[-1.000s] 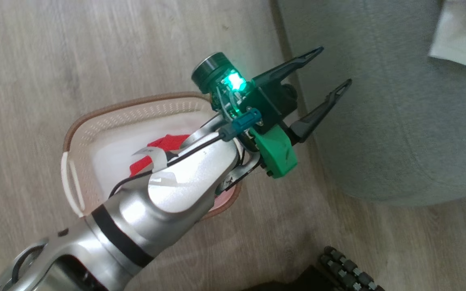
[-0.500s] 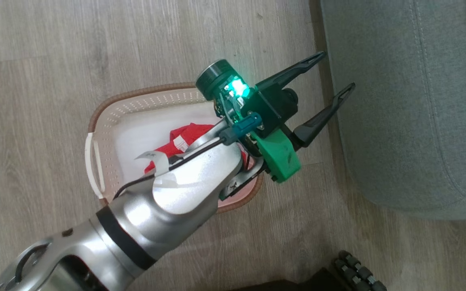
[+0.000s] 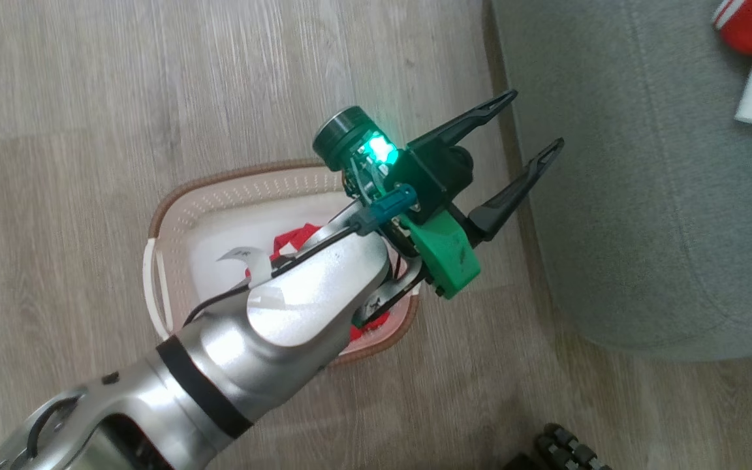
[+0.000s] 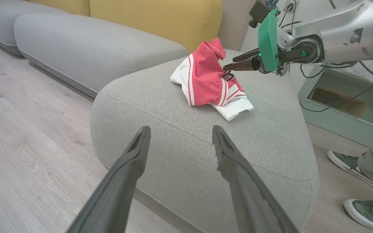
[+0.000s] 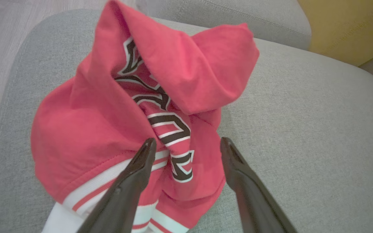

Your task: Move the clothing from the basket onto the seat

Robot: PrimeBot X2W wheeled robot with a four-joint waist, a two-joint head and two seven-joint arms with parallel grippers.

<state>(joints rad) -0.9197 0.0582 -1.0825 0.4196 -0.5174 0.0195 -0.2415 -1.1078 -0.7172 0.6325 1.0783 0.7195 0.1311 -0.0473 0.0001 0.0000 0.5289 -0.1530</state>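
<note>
The cream basket stands on the wood floor beside the grey-green seat. A red garment lies in it, mostly hidden under my left forearm. My left gripper hangs open and holds nothing, past the basket's far rim at the edge of the seat; its fingers point at the cushion. The red jersey with dark lettering lies crumpled on the seat. My right gripper is open just over the jersey, fingers on either side of a fold.
A person's shoes stand on the floor right of the seat. A second grey cushion and a yellow backrest lie behind it. The robot's wheeled base shows near the bottom edge.
The whole head picture has shifted, so the camera moved; more of the jersey now shows at the top right. The left gripper stays open past the basket, at the edge of the seat.
</note>
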